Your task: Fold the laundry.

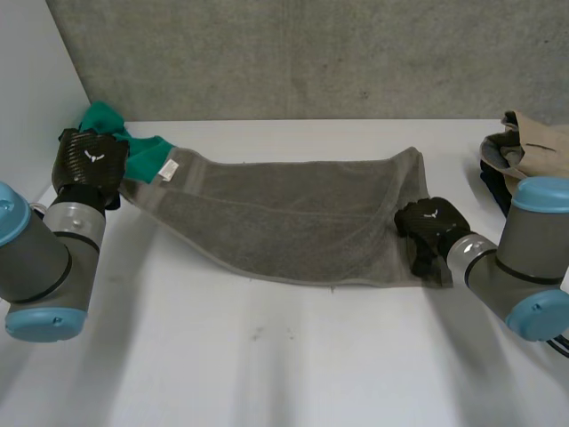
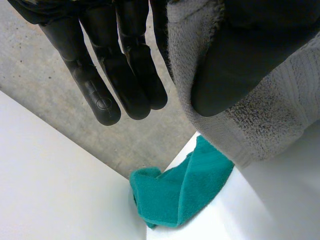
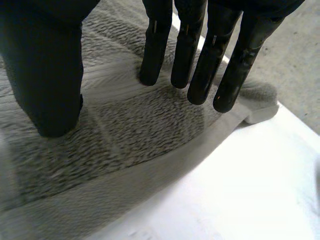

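A grey towel [image 1: 293, 213] lies stretched across the white table [image 1: 267, 356]. My left hand [image 1: 89, 165] is raised at the towel's far left corner, which hangs from it. In the left wrist view the towel [image 2: 250, 130] is pinched between the thumb and the straight fingers [image 2: 125, 65]. My right hand [image 1: 427, 227] rests on the towel's right end, near its front corner. In the right wrist view its straight fingers [image 3: 195, 45] point down onto the towel [image 3: 125, 135], with the thumb standing apart and no cloth gripped.
A green cloth [image 1: 133, 147] lies bunched at the table's back left, just behind my left hand, and sits below the fingertips in the left wrist view [image 2: 180, 190]. A pile of beige and dark clothes [image 1: 529, 151] sits at the back right. A grey wall stands behind the table.
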